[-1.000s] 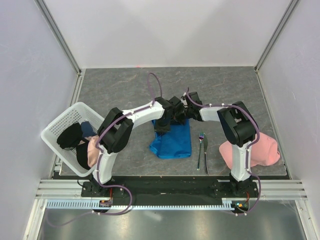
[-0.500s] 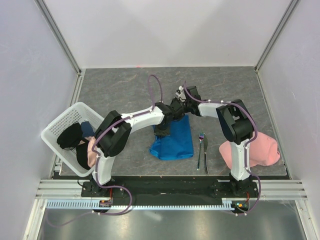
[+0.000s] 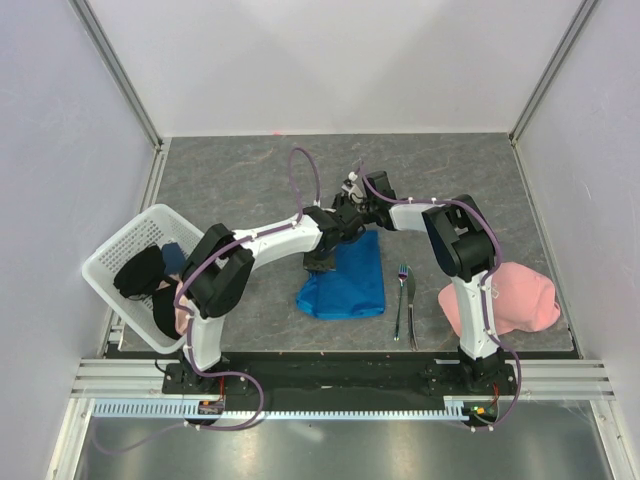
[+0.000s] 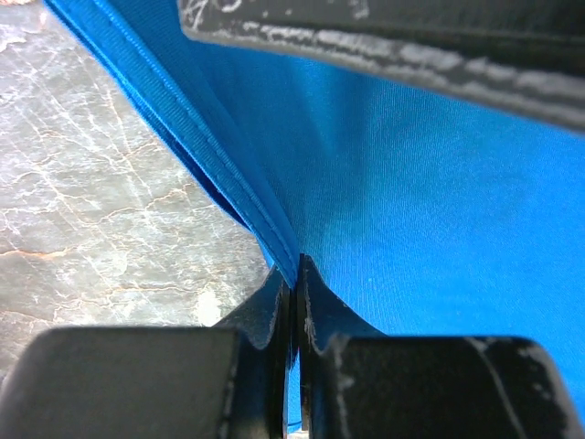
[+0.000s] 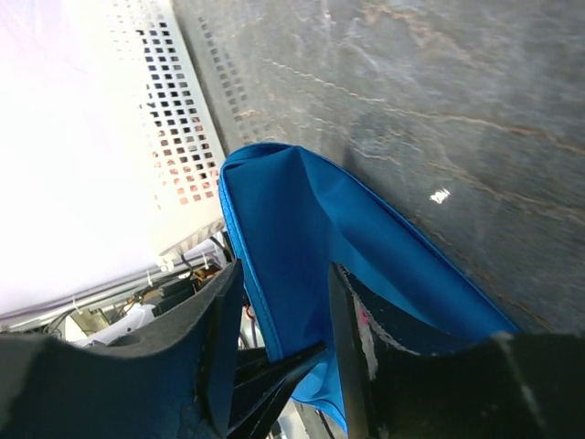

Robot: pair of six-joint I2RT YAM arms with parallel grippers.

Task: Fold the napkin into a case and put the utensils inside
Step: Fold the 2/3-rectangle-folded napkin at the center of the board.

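a: started with the table (image 3: 230, 180): found the napkin (image 3: 343, 285) near its middle, folded to a broad blue panel, not yet a narrow strip.

b: agreed. judged the folding step to be in hand, with no pocket formed yet. spotted the far end of the cloth raised under both wrists.

a: checked the left gripper (image 4: 294, 302): clamped tight on a hemmed edge of the cloth, jaws all but meeting.

b: then the right gripper (image 5: 279, 302): stood with jaws parted, blue fabric showing in the gap, gripping nothing so far as could be told.

a: noted the fork (image 3: 400, 302) and knife (image 3: 411, 312) lying side by side just right of the napkin, apart from it, untouched.

b: reckoned the next move called for carrying the pinched edge across and laying it flat, hems lined up, without dragging the layers beneath or nudging fork or knife.
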